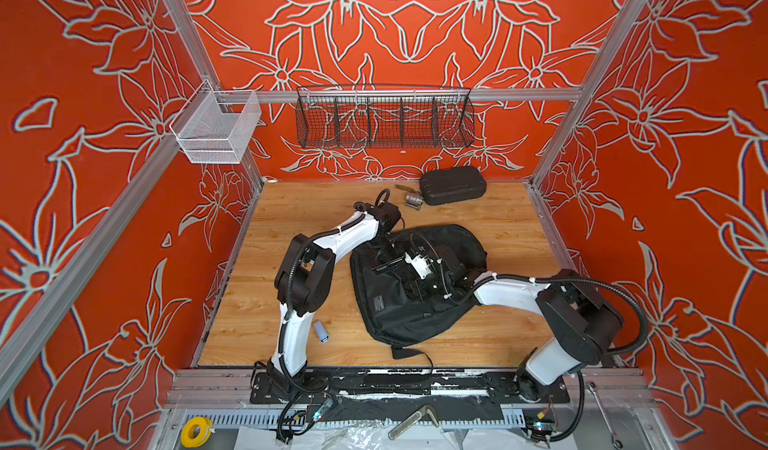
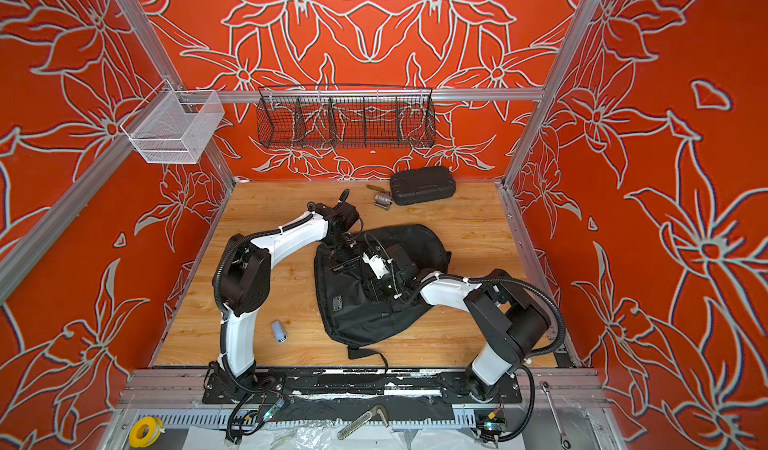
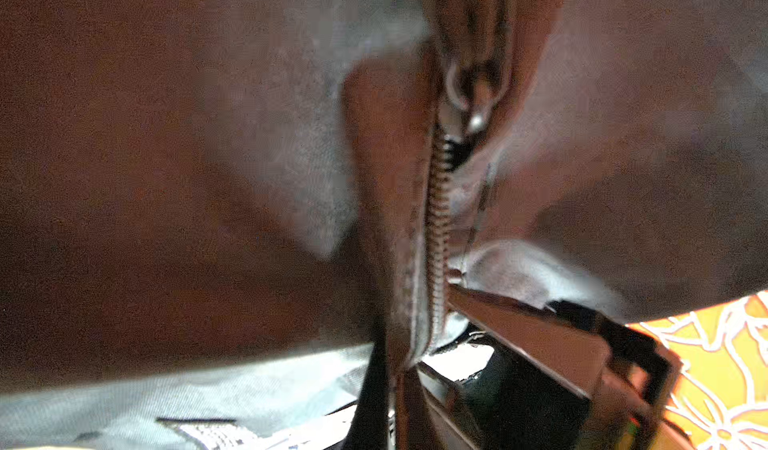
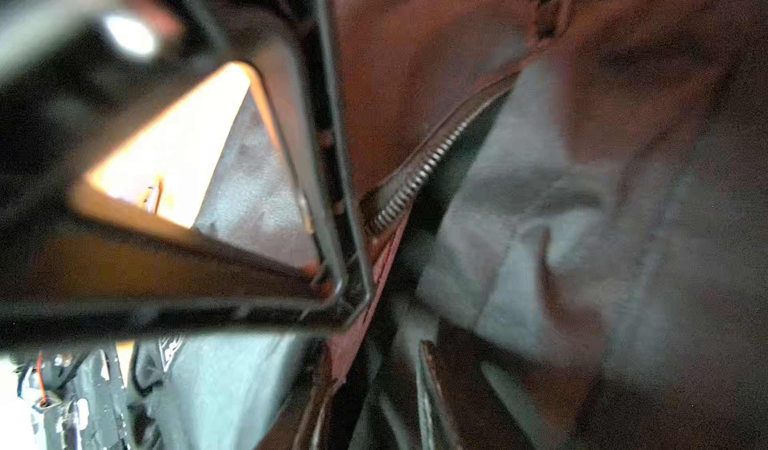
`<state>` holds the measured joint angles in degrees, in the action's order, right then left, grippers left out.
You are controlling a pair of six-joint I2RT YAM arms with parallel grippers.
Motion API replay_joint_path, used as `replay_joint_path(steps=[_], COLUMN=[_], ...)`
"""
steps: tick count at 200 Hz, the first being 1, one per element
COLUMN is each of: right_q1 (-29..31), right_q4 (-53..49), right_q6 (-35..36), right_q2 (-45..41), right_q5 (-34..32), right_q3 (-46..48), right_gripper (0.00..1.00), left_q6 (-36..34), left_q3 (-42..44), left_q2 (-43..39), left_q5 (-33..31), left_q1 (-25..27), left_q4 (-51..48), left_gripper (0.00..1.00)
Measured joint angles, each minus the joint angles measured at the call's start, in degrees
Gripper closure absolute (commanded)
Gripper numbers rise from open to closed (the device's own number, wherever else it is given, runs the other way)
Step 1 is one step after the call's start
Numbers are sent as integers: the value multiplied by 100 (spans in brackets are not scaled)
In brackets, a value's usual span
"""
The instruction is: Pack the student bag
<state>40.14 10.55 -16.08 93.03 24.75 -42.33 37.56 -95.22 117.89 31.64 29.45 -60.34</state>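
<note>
The student bag [image 1: 415,294] lies flat in the middle of the table [image 1: 490,227], straps trailing toward the robot's base. Both end effectors are down on its upper part, beside the zip [image 3: 436,227]. The left end effector [image 1: 384,256] is clamped together, apparently on fabric or the pull beside the zip teeth. The right end effector [image 1: 419,286] sits partly apart at the zip's edge; what it grips I cannot tell. Risk: soft fabric may slip or bunch, jamming the zip. Near the bag's left edge lies a small blue stick [image 1: 321,331]; beyond its top, a hard black case [image 1: 452,185].
</note>
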Motion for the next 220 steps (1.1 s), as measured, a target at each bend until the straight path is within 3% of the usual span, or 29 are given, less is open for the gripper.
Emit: replay_joint_path(steps=[34,64,89,103,119,123,132,134,138,180,220], right_q1=[46,44,33,28,-7,-7,-31,-33,-39,-70,-70], right_q4=[313,-28,-472,-654,-863,-903,-979,-994,-1019,-1193,-1235], right_q6=[-76,262,588,748,872,890,953,960,977,1145,1248], right_q2=[-361,-1252,-1602,-1676,-1753,-1757,-1775,-1775,-1779,-1777,-1766], right_q5=[-568,-1556,-2238,-2514,-2723,-2756,-2826,-2844,-2865,-2949,-2994], right_q3=[348,348,-17,-131,-149,-149,-149,-149,-151,-170,-188], right_gripper=[49,34,27,25,23,22,21,21,21,21,20], left_q6=[-68,-310,-459,-426,-313,-280,-175,-190,-120,470,1161], left_q3=[-216,-1349,-1974,-1945,-1624,-1523,-1257,-1185,-1058,470,2369], left_q2=[31,455,699,619,348,256,7,-76,-195,-1932,-3305], left_q5=[-66,-402,-815,-1097,-1401,-1478,-1611,-1676,-1718,-2402,-2625], left_q1=[-7,2,2,-7,-35,-48,-85,-96,-111,-306,-745], left_q4=[-111,-546,-616,-673,-708,-721,-767,-785,-791,-1239,-1886], left_gripper=[100,100,61,49,43,35,32,24,21,20,22])
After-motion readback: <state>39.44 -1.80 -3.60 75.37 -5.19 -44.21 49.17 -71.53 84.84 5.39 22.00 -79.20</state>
